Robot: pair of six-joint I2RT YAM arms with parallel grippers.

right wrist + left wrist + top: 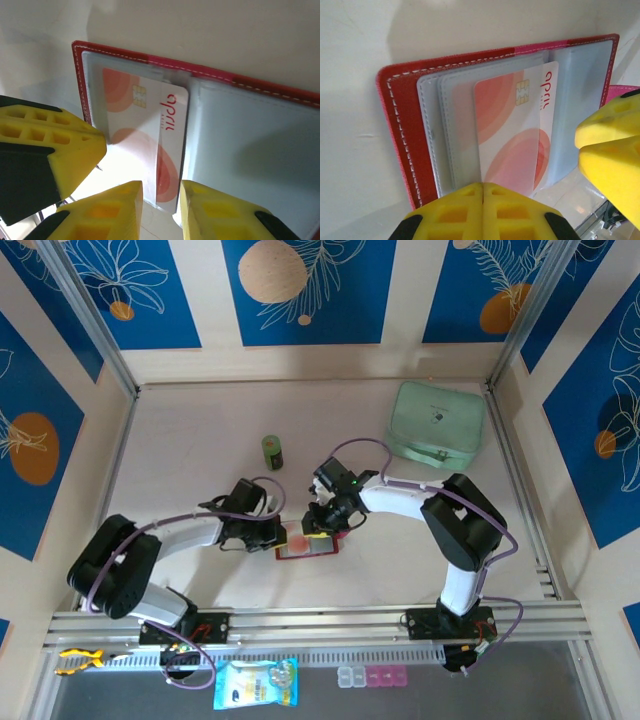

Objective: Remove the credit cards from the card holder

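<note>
Finding: the card holder lies open and flat on the surface, in the lower middle of the overhead frame, with both my claws meeting over it.

Left claw: pads pressed together with nothing visible between them, set at the holder's near edge at the bottom of its own frame.

Right claw: jaws a little apart. The near end of the credit card lies in the gap between them. I cannot confirm that either pad bears on it.

Key relation: the card's long axis runs up the right wrist frame, straight away from my right claw. One long edge sits clear of its sleeve, towards the centre fold. My right claw is judged the better placed to draw it out.

View differences: overhead, the card is no more than a pale patch. The wrist views give its chip and lettering. The left wrist view adds layered clear sleeves at frame left
</note>
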